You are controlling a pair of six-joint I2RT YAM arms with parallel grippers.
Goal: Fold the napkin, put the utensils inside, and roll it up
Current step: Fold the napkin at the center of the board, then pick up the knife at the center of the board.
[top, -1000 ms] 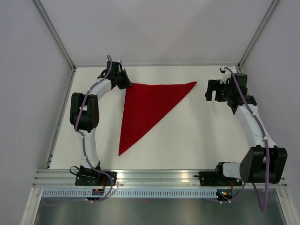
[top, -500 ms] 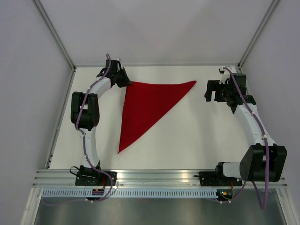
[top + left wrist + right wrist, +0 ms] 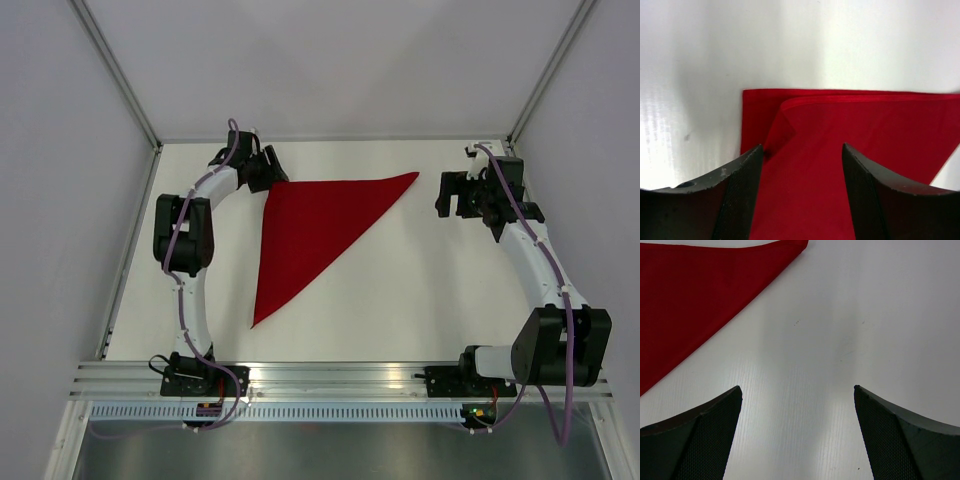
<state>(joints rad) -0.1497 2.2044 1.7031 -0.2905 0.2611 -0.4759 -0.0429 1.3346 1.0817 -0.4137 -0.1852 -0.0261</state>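
The red napkin [image 3: 310,225] lies flat on the white table [image 3: 420,290], folded into a triangle with tips at the far left, far right and near left. My left gripper [image 3: 270,172] stands open just over its far-left corner. In the left wrist view the napkin [image 3: 850,140] fills the gap between the spread fingers [image 3: 802,146], and the upper layer's corner is slightly turned up. My right gripper [image 3: 452,193] hangs open over bare table just right of the far-right tip. The right wrist view shows that napkin tip [image 3: 700,290] at top centre, clear of the gripper [image 3: 797,387]. The utensils are out of view.
Grey walls and a metal frame [image 3: 120,80] close in the table at the back and sides. An aluminium rail [image 3: 330,380] with both arm bases runs along the near edge.
My left gripper has gone from shut on the napkin's far-left corner to open, and the corner now lies on the table. The right arm has barely moved.
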